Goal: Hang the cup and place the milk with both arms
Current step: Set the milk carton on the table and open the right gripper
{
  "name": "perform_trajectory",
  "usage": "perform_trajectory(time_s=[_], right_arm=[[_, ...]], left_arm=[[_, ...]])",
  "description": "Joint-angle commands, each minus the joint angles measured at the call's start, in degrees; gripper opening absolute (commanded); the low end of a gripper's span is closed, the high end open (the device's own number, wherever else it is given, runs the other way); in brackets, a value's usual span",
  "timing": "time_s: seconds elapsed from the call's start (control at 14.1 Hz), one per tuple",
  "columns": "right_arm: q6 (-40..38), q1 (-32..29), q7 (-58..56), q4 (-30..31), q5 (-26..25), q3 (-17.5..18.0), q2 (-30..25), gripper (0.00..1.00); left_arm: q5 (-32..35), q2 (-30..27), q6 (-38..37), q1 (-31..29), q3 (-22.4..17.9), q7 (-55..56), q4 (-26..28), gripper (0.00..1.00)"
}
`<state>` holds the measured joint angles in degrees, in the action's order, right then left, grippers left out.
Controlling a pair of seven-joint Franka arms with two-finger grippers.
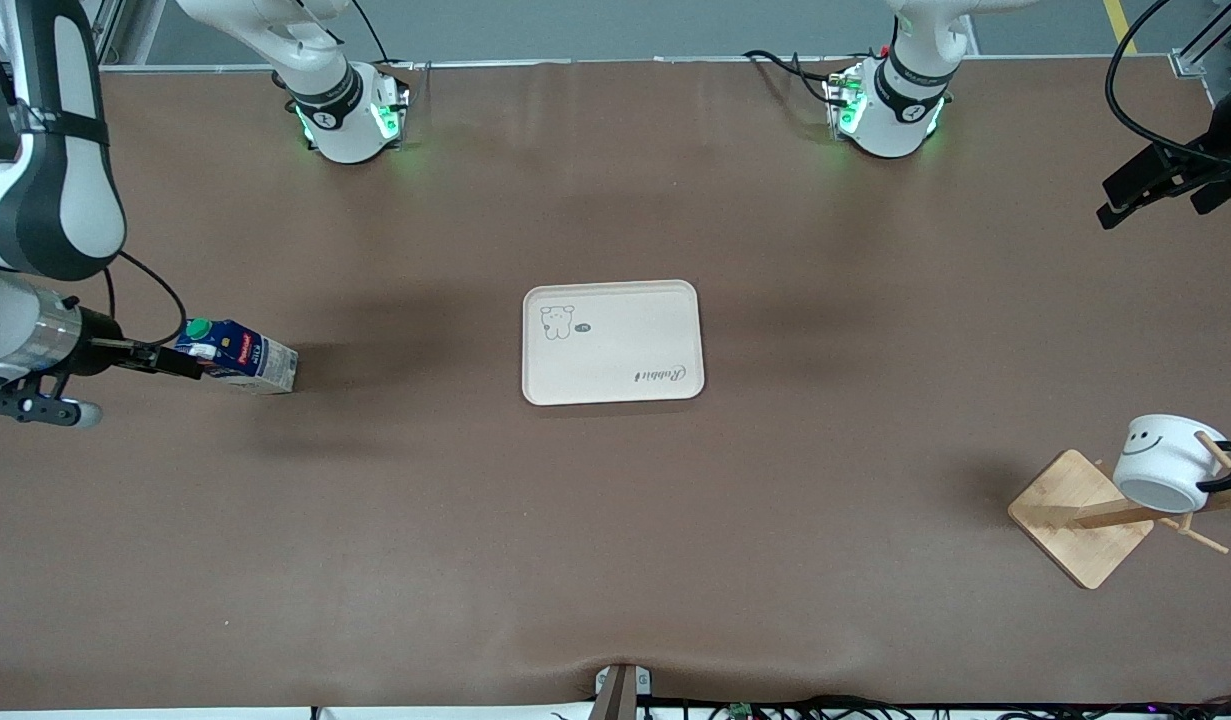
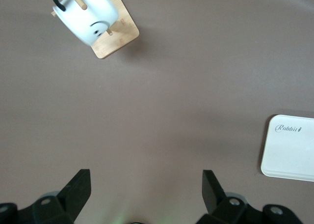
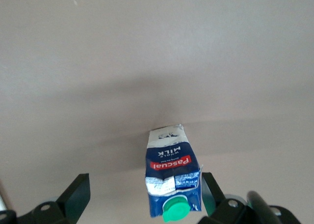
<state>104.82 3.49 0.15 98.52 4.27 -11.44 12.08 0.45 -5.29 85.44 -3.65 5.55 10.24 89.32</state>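
The milk (image 1: 237, 355), a dark-blue carton with a green cap and red label, stands on the table at the right arm's end. My right gripper (image 1: 170, 360) is open at the carton's top. In the right wrist view the carton (image 3: 171, 180) sits between the open fingers, close to one finger (image 3: 212, 187), with a wide gap to the other; the gripper (image 3: 144, 180) does not grip it. The white smiley cup (image 1: 1167, 462) hangs by its black handle on a peg of the wooden rack (image 1: 1075, 520) at the left arm's end. My left gripper (image 1: 1125, 200) is high up, open and empty (image 2: 147, 180); its wrist view shows the cup (image 2: 88, 13).
A cream tray (image 1: 612, 342) with a rabbit print lies at the table's middle, empty; its corner shows in the left wrist view (image 2: 289, 145). The brown table (image 1: 615, 520) spreads between tray, rack and carton. Cables run along the table's edge nearest the front camera.
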Motion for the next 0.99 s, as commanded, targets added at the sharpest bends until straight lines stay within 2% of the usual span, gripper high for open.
perform_trajectory(time_s=[0.0, 0.14, 0.28, 0.5, 0.92], right_arm=[[-10.8, 0.5, -0.9, -13.9, -0.2, 0.4, 1.5, 1.0], [-16.7, 0.8, -1.0, -20.1, 0.1, 0.4, 1.3, 1.0], [-18.9, 1.8, -1.2, -23.9, -0.3, 0.5, 1.2, 1.0], [-20.1, 2.0, -3.3, -22.3, -0.8, 0.5, -1.1, 1.0], [-21.0, 2.2, -6.7, -13.9, -2.4, 0.1, -13.1, 1.0]], left_arm=[[-0.2, 0.3, 0.3, 0.2, -0.1, 0.6, -0.3, 1.0], [0.0, -0.2, -0.1, 0.2, -0.2, 0.5, -0.3, 1.0], [0.2, 0.2, 0.0, 0.2, -0.1, 0.5, -0.8, 1.0], [0.3, 0.1, -0.4, 0.4, 0.5, 2.7, -0.7, 1.0], [0.3, 0.2, -0.4, 0.4, 0.5, 2.8, -1.0, 1.0]])
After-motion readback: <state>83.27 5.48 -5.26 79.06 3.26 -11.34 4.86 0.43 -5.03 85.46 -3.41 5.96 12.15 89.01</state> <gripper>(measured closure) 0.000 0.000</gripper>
